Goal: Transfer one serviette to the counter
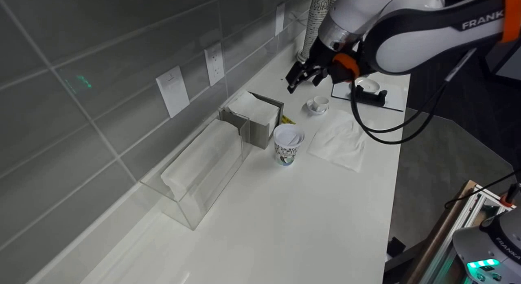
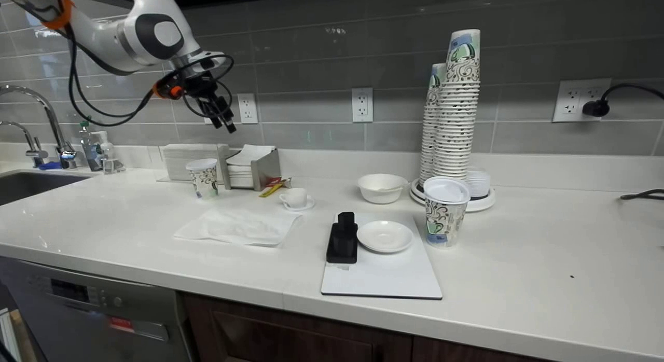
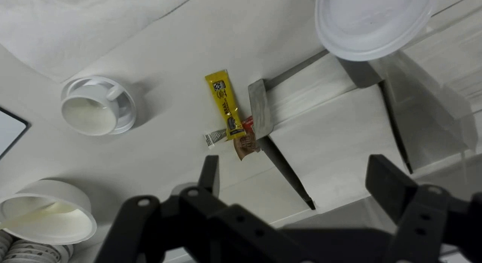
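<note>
The smooth white counter carries a clear box and, beside it, a grey holder, with a patterned paper cup close in front. Sachets, a yellow one uppermost, lie just beside the holder. A white saucer sits nearby, and a creased white sheet is spread out between the cup and the front edge. Further along stand a white bowl and a round white tray; a white board lies near the front edge, a second patterned cup just beside it.
</note>
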`<state>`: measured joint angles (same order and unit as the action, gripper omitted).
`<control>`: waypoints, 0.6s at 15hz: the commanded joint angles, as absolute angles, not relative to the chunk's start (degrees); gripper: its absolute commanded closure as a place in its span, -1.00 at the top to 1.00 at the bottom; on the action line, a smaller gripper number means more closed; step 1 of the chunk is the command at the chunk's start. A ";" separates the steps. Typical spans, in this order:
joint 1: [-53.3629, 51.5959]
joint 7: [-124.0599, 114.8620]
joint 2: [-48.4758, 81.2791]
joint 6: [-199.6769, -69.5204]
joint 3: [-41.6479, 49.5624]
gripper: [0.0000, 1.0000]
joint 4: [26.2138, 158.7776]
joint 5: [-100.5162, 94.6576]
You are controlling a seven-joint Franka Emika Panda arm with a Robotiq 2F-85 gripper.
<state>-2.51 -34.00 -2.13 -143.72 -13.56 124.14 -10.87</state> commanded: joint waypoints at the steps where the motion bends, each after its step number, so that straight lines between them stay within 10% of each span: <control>1: -5.02 -38.24 6.68 -145.37 -11.72 1.00 117.16 -13.88; 9: -10.89 -33.16 13.77 -147.30 -7.72 1.00 113.26 -13.69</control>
<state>-8.49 -34.09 13.98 -147.24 -10.29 113.19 -14.97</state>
